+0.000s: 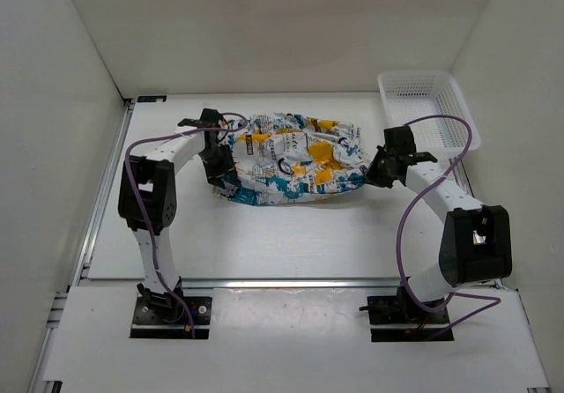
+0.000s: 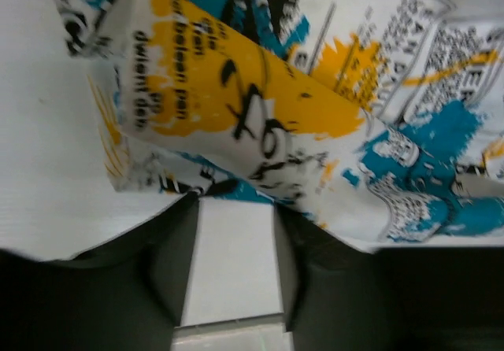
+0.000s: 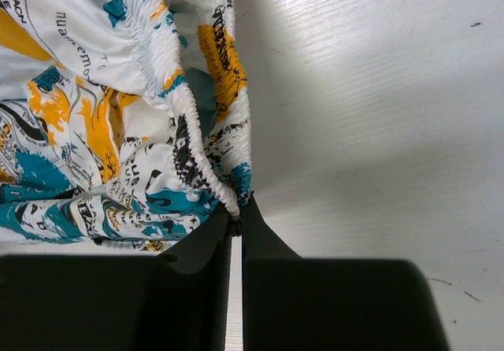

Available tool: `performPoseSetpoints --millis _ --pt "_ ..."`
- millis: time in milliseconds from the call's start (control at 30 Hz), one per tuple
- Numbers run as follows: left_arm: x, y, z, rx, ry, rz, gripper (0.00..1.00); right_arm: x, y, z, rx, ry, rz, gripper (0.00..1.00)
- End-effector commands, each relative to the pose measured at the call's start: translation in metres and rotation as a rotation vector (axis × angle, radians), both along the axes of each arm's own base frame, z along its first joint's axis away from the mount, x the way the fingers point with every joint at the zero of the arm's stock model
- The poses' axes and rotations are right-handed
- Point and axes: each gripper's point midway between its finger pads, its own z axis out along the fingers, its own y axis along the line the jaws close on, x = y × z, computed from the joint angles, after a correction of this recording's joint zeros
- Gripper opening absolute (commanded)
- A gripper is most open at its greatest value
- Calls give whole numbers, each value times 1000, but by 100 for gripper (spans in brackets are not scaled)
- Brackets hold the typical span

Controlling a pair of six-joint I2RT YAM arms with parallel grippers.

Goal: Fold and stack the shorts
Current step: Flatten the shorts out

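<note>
The shorts, white with teal, yellow and black print, lie crumpled in the middle of the table between both arms. My left gripper is at their left end. In the left wrist view its jaws stand apart with bare table between them, and the cloth drapes over the fingertips; the gripper looks open. My right gripper is at the shorts' right end. In the right wrist view it is shut on the elastic waistband edge of the shorts.
A white plastic basket stands at the back right, close behind the right arm. White walls enclose the table on the left, back and right. Purple cables loop off both arms.
</note>
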Motion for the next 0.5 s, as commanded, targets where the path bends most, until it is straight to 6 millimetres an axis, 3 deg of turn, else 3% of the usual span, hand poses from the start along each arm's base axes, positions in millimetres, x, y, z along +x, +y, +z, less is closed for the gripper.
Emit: performPoseSetpoints --millis 0,233,367,467 --pt "33 11 27 56 -130 36 57 11 -1 17 -10 -45 13 0" --pt "57 9 12 141 -149 24 56 8 -2 14 -12 -36 13 0" --pt "66 6 5 160 -151 10 47 8 -2 10 -13 -27 13 0" --pt "68 2 1 164 -148 -10 34 8 -2 10 -13 -27 13 0"
